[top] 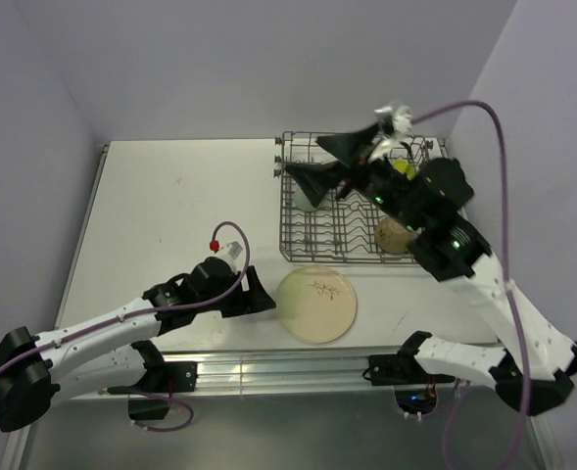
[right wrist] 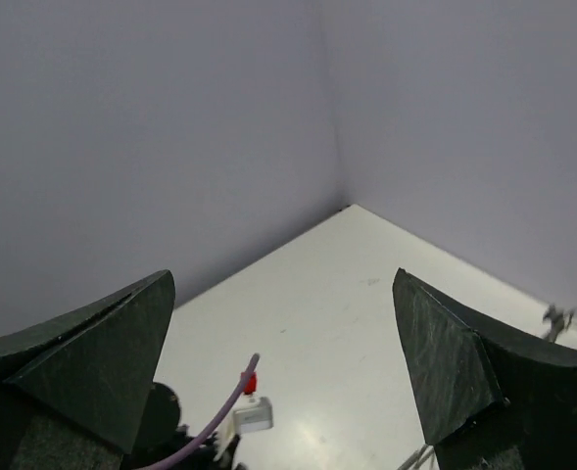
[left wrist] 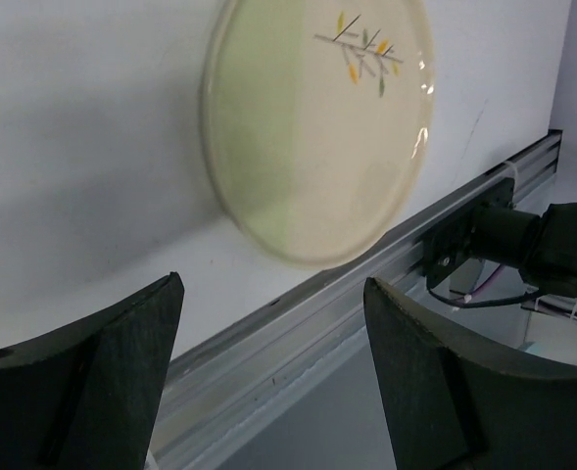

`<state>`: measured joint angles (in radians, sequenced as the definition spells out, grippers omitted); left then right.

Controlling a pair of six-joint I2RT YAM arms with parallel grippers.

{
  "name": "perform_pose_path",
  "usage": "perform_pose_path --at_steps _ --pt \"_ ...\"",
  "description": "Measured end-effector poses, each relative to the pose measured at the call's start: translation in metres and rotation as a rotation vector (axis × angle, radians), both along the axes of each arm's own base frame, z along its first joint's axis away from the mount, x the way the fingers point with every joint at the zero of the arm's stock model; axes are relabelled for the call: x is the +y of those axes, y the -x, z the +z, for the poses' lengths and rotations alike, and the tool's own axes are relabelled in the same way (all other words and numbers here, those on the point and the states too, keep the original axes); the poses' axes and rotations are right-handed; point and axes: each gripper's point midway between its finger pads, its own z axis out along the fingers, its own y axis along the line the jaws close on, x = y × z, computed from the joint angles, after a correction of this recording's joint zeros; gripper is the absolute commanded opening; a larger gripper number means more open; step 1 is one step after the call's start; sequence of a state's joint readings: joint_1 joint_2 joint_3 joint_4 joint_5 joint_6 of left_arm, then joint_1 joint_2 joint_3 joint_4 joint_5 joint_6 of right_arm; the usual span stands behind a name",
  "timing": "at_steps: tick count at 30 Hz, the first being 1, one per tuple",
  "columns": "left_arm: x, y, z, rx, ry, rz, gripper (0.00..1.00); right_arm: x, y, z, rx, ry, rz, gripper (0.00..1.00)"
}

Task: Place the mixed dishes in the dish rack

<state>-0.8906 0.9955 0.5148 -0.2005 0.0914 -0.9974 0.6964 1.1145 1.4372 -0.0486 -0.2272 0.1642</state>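
Lilac-grey walls (top: 219,59) around white table (top: 170,196). Left gripper (left wrist: 271,281): jaws apart, nothing between, aimed at cream plate (left wrist: 317,127) just ahead, not touching. Right gripper (right wrist: 283,274): jaws wide apart, empty, pointing at back corner from above dish rack (top: 317,237). Outward: plate flat on table, lower centre of top view, just below rack's near rim, outside it. Inside rack: pale mint cup (top: 308,199) at left end; lime-green patch (top: 403,168), probably bowl, upper right; cream shape (top: 394,235), probably second plate, half hidden under right arm. Dark cup not seen. Judged mostly done: one plate left to load, likely by left arm; needs lifting by rim, then slotting upright between tines.
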Motion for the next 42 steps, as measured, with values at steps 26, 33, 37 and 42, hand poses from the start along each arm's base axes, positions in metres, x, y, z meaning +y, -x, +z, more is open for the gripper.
perform_pose_path --at_steps 26,33,37,42 --pt "-0.075 0.019 -0.075 0.198 -0.043 0.002 0.42 -0.094 0.103 -0.198 0.715 -0.114 -0.136 0.96" --pt "-0.069 0.021 -0.082 0.218 -0.058 0.031 0.17 -0.107 0.104 -0.191 0.703 -0.136 -0.185 0.97" --pt "-0.072 0.019 -0.082 0.231 -0.042 0.05 0.03 -0.102 0.098 -0.211 0.774 -0.1 -0.212 1.0" --pt "-0.077 0.016 -0.081 0.225 -0.015 0.06 0.0 -0.092 0.093 -0.273 0.929 0.005 -0.272 1.0"
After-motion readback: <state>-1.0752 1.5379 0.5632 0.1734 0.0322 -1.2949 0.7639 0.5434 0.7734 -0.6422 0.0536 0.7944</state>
